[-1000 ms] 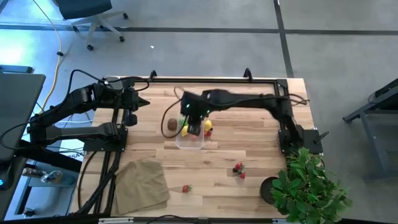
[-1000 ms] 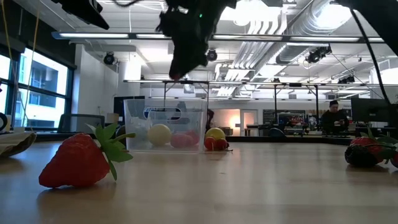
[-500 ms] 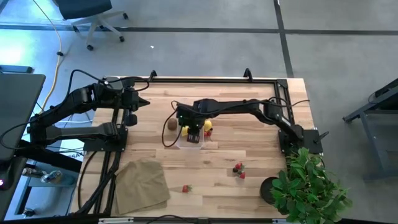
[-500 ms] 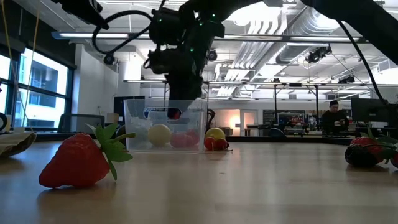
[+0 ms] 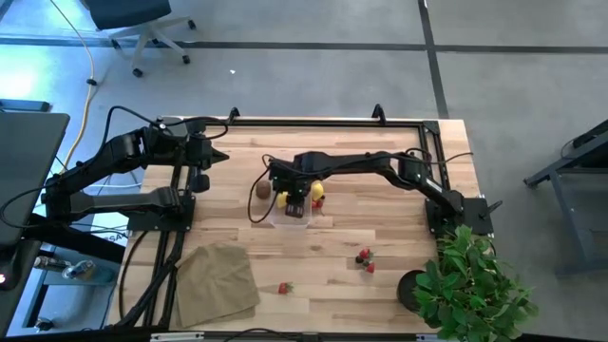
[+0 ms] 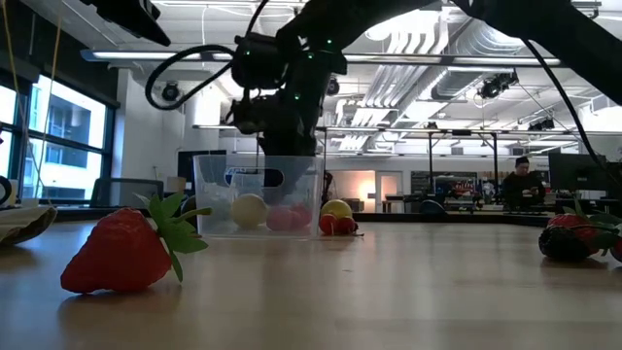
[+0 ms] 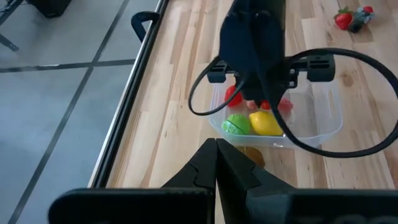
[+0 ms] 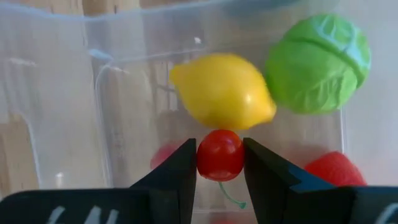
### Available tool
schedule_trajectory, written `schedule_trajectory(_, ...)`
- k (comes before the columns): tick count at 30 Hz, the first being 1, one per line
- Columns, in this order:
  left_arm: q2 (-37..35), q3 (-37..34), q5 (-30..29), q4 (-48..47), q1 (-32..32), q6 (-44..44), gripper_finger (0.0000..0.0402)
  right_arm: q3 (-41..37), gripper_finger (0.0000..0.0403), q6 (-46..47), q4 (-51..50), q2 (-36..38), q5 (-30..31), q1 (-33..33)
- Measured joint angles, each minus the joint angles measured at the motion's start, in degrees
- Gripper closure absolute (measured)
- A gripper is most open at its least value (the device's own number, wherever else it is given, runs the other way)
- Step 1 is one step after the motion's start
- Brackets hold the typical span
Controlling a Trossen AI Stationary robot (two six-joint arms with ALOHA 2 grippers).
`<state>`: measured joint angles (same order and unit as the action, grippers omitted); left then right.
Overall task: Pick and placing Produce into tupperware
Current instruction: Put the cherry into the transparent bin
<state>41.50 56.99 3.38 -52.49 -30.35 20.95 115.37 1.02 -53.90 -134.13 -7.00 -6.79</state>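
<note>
We've got the right gripper [image 8: 219, 163] pinching a red cherry [image 8: 220, 154] down inside the tupperware [image 8: 59, 99] to drop it; left gripper [image 7: 216, 163] parked closed at the far left.

Wooden table [image 5: 380, 275] carries tupperware [image 5: 288, 213], kiwi [image 5: 261, 191], cloth [image 5: 217, 280], strawberry [image 5: 283, 288], potted plant [image 5: 472, 285]

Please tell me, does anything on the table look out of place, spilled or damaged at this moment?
Nothing looks spilled or damaged. The clear tub stands upright, and the right gripper holds a small red cherry inside it. The strawberry lies loose on the table.
</note>
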Motion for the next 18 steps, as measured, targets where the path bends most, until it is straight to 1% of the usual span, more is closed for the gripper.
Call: schedule_trajectory(18, 0.02, -0.02, -0.02, -0.02, -0.02, 0.01, 0.0401, -0.04, 0.0297, 1.54, -0.18, -1.28, -0.58, -1.37)
